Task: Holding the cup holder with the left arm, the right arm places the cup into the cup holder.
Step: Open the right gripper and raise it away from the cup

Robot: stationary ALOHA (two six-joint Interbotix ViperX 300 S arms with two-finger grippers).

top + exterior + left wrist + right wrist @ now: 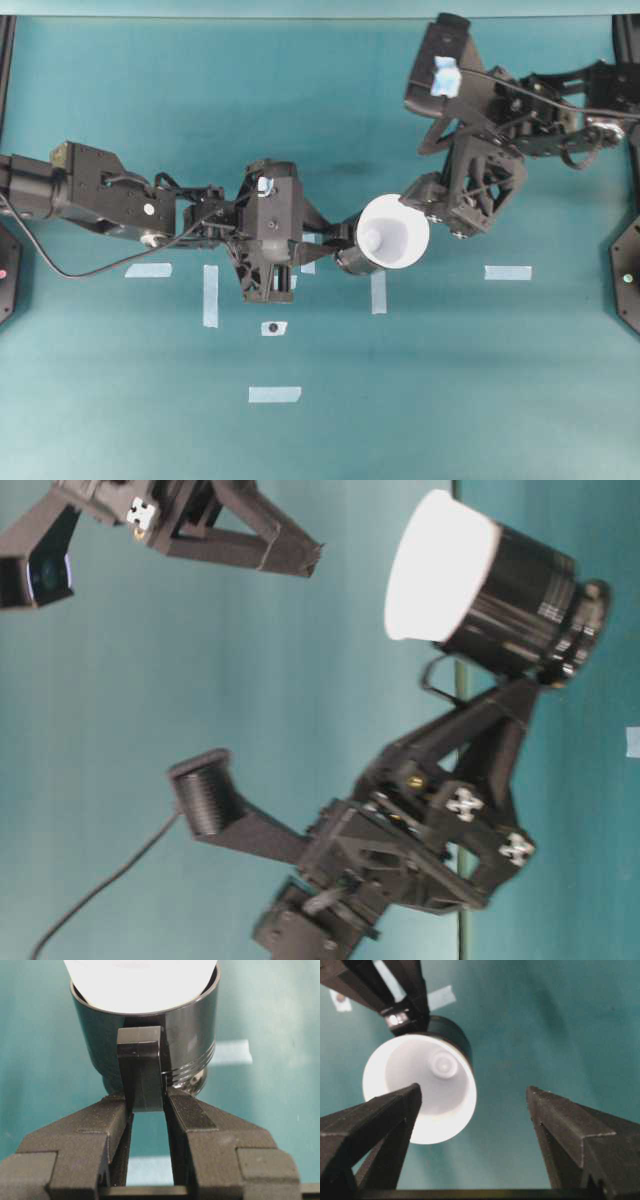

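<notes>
The white cup (395,232) sits inside the glossy black cup holder (352,260), tilted, with its rim well above the holder's edge. My left gripper (147,1102) is shut on the holder's handle tab (140,1060) and holds the cup holder (192,1035) off the table, with the cup (140,980) in it. My right gripper (473,1089) is open wide above and beside the cup (437,1072), touching nothing. In the overhead view the right gripper (442,212) is just right of the cup. From table level the cup (440,565) pokes out of the holder (520,595).
Several pale tape strips mark the teal table (480,380), among them one right of the cup (508,272), one below it (378,292) and one near the front (275,394). A small black dot marker (272,328) lies below the left gripper.
</notes>
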